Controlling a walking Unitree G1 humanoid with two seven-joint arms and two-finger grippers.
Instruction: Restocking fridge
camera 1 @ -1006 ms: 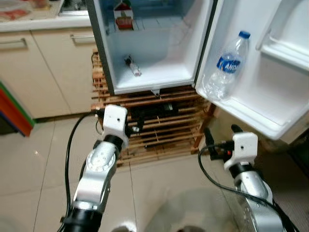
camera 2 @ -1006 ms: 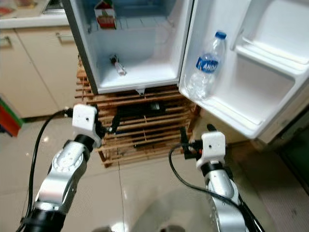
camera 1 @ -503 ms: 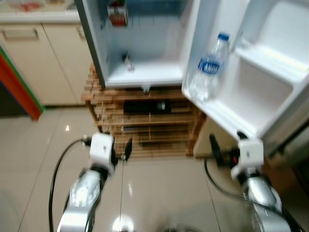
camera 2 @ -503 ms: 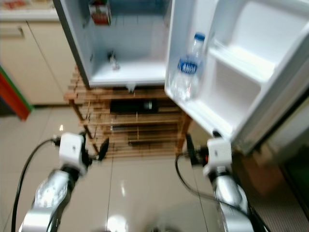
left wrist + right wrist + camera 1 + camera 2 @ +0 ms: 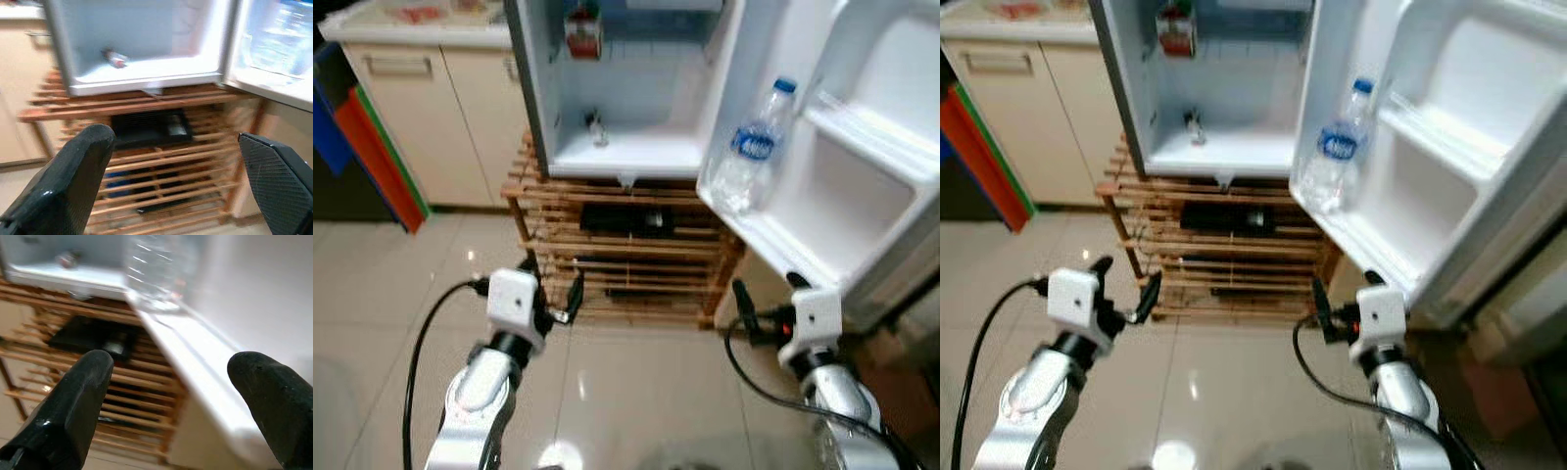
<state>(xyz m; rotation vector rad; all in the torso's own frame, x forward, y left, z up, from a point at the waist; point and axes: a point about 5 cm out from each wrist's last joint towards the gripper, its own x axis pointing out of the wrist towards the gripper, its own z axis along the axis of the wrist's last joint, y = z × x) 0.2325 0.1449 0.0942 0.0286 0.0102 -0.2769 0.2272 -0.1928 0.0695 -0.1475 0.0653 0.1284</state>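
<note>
Both the left gripper and right gripper hung open, empty; the water bottle, upper right, looked light, slippery, best gripped mid-body.

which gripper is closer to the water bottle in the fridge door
Right. The right gripper sits just below the door shelf holding the water bottle. The left gripper is off to the bottle's left, in front of the wooden rack.

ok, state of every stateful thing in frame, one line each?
White fridge door: open.
Clear plastic water bottle, blue cap: upright in the door shelf, capped.
Red-and-white carton: upright inside the fridge.
Left gripper: open, empty.
Right gripper: open, empty.
</note>
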